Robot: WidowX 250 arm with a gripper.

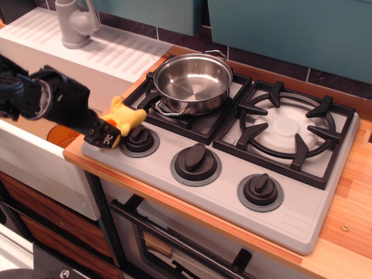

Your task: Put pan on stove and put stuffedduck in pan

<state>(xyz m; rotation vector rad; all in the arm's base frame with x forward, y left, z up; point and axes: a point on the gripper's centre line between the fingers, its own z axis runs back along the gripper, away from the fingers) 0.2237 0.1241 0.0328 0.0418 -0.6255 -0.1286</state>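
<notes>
The shiny steel pan (192,80) stands empty on the left rear burner grate of the grey stove (232,195). The yellow stuffedduck (129,118) lies at the stove's front left corner, touching the left knob (139,139). My black gripper (106,136) reaches in from the left and sits low over the duck's head, hiding most of the head. The duck's body and part of its orange beak show. The fingers read as one dark mass, so I cannot tell whether they are open or shut on the duck.
The right burner grate (288,128) is bare. Two more knobs (196,164) (260,192) line the stove's front. A white sink with an orange drain disc (58,135) lies to the left, with a grey faucet (74,23) and a drainboard (113,51) behind it.
</notes>
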